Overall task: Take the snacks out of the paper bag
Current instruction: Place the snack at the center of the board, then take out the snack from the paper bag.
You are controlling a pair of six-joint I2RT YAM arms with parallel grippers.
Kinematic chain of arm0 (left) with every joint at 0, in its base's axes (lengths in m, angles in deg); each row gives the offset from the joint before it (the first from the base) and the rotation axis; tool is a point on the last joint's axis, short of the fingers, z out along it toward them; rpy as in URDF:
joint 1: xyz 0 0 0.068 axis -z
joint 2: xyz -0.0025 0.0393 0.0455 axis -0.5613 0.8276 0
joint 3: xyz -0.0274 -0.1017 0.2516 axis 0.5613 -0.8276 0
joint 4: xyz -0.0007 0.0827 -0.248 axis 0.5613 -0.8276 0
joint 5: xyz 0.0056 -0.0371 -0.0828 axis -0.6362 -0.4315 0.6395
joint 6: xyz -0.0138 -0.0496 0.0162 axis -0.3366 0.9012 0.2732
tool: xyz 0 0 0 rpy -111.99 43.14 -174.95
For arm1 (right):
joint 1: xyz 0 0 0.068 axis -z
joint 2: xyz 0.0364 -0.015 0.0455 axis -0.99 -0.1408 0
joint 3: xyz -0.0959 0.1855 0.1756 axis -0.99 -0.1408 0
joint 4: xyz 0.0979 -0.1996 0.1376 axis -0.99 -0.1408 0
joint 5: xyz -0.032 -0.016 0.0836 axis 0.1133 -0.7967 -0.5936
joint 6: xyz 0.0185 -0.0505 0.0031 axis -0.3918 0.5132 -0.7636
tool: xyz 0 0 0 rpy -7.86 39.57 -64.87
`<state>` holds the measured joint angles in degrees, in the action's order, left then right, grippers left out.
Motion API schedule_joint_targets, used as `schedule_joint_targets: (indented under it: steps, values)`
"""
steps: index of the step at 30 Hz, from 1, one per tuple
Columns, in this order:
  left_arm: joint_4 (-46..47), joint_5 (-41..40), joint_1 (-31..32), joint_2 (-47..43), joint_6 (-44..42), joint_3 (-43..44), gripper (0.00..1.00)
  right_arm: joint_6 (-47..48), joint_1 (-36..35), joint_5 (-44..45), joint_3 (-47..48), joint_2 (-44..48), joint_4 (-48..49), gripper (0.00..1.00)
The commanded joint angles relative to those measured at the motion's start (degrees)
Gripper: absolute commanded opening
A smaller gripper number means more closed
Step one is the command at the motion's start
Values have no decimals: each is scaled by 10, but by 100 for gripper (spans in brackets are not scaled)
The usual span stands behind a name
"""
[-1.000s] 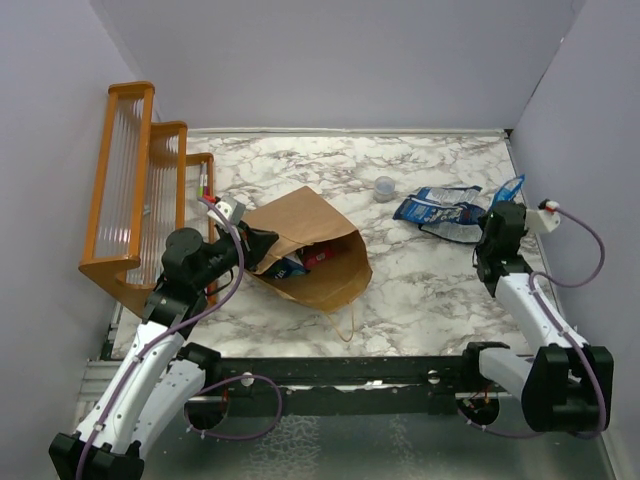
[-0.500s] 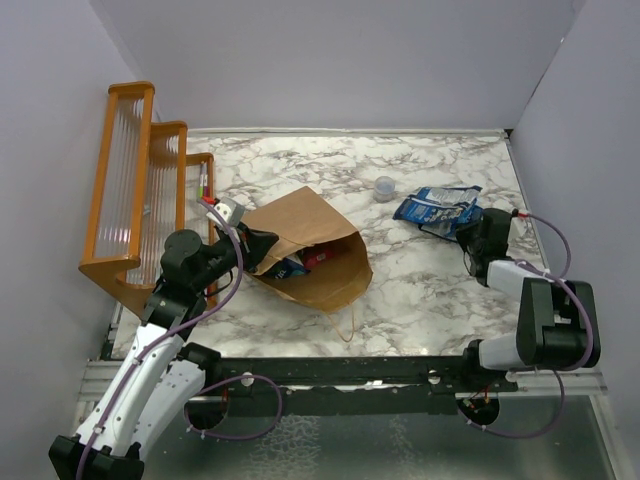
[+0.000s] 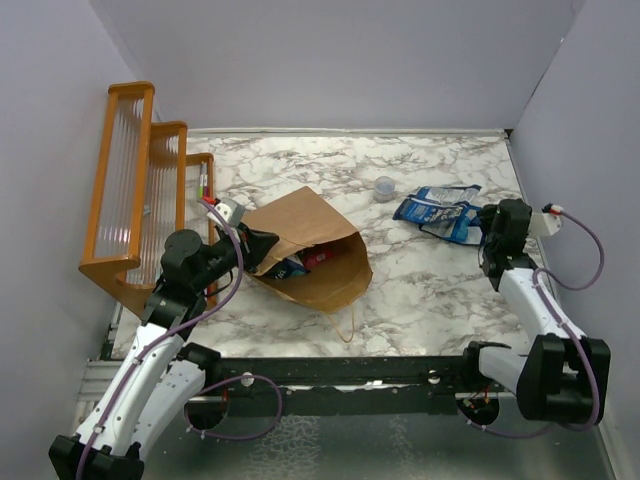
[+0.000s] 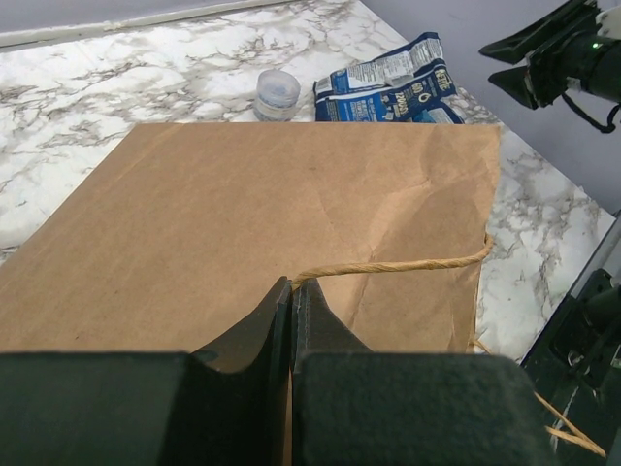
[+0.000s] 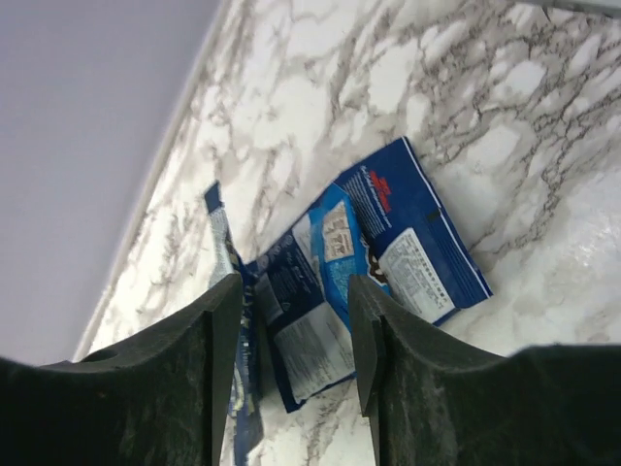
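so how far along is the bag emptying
Done: blue packets lie out on the table, the right hand open above them. In hand: the left hand is shut on the paper bag's cord handle. Left: a red packet and a blue one show inside the bag's mouth.

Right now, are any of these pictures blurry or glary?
Top external view: even, soft light, sharp, a faint shadow beside the paper bag. Left wrist view: the left gripper is dark and soft close to the lens, the bag crisp. Right wrist view: the right gripper is blurred, the blue snacks sharp, the marble table shows sheen.
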<state>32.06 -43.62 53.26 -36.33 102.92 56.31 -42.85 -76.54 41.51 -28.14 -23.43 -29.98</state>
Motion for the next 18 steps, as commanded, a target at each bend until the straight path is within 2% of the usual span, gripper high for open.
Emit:
schedule_joint_targets:
  steps: [1,3,6,14,18]
  values:
    - [9,14,-3,1,-1,-4,0,31,3,11,7,52,13,52]
    - [8,13,-4,2,-1,-4,0,88,3,-71,-13,76,103,58]
    - [9,13,-4,3,0,-4,0,206,-7,-255,-27,75,265,60]
    - [63,42,-4,3,66,-17,0,342,-170,-447,28,49,331,63]
    - [98,56,-3,-1,125,-13,0,430,-268,-504,33,44,306,63]
